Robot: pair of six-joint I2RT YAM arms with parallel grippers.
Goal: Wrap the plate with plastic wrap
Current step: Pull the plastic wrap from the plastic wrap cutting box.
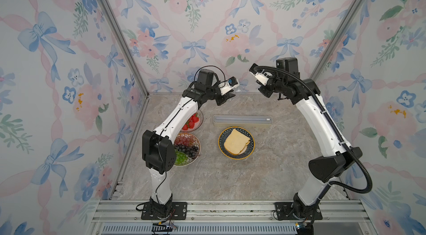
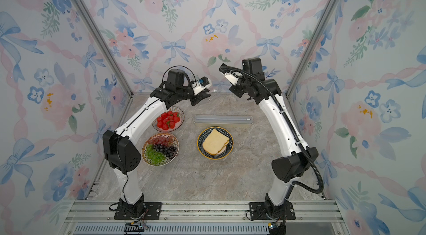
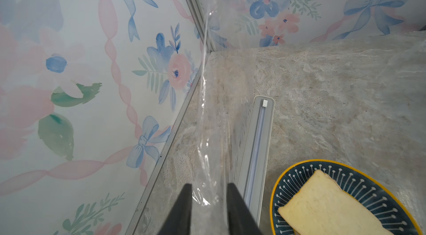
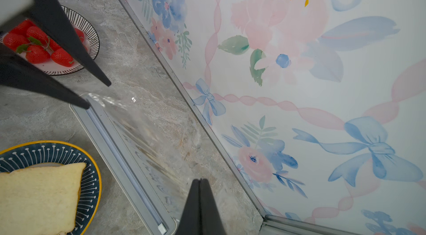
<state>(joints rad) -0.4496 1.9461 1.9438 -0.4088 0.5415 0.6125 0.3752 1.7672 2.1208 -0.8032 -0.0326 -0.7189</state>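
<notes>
Slice of pale bread [image 1: 236,142] sits nearest, on a round dark blue plate [image 1: 250,149] with a yellow rim, on the grey marble tabletop [image 1: 207,176]. Just beyond lies a long narrow cream box [image 1: 242,120] with a grey-blue top; markings on its side are too blurred to read. Farther back, thin clear crinkly plastic wrap [image 3: 207,130] stretches above the box's far side. The right gripper [image 4: 200,179] pinches it with black fingers pressed together. The left gripper [image 3: 208,185] has its fingers apart, with film lying in the gap.
</notes>
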